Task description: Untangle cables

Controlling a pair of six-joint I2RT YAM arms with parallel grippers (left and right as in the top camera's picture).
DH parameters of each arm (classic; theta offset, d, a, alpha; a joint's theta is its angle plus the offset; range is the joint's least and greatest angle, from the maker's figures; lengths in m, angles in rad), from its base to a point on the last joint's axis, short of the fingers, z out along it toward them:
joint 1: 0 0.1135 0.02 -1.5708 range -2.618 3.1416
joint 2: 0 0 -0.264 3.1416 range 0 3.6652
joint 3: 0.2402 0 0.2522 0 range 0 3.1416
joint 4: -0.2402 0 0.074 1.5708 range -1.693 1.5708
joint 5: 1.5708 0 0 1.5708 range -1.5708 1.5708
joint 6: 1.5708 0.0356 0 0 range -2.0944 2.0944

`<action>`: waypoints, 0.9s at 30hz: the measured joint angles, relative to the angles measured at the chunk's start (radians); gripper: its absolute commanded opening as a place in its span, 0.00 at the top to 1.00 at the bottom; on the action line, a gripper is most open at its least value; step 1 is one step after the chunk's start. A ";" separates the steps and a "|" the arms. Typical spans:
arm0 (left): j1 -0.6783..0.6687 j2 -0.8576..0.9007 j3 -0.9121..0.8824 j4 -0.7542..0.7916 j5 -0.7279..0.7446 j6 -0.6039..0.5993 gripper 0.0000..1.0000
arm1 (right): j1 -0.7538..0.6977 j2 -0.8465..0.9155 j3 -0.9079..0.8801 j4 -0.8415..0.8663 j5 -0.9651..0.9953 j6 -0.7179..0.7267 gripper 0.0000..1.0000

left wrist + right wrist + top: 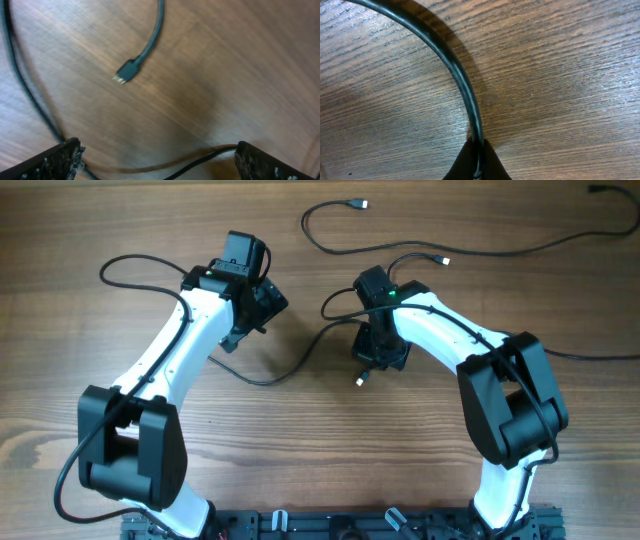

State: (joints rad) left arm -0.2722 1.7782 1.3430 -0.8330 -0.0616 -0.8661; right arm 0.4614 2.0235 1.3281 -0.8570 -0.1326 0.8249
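Thin black cables lie on the wooden table. One cable (270, 379) runs from under my left arm to the middle. Its plug (358, 382) lies below my right gripper (378, 358). My right gripper (477, 162) is shut on this cable (455, 65), which curves away up and left. My left gripper (260, 305) is open. In the left wrist view the open fingers (157, 152) straddle a cable (200, 162) some way above the table, with a plug (125, 74) lying ahead. A second cable (330, 248) and a third cable (445, 260) lie at the back.
The long back cable (560, 242) runs to the table's far right edge. Another black cord (600, 356) runs off to the right, past my right arm. The arms' base rail (330, 525) is at the front edge.
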 measured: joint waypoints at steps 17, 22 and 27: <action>0.103 0.105 0.000 0.175 -0.077 0.185 0.01 | 0.000 0.000 0.000 0.026 0.000 -0.011 0.94; 0.109 0.154 0.000 0.188 -0.084 0.193 0.01 | 0.000 0.000 0.000 0.040 0.000 -0.015 0.94; 0.093 0.215 0.000 0.216 -0.091 0.193 0.03 | 0.000 0.000 0.000 0.043 0.000 -0.020 0.94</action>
State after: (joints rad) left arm -0.1795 1.9930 1.3426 -0.6170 -0.1528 -0.6735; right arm 0.4614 2.0235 1.3281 -0.8139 -0.1326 0.8047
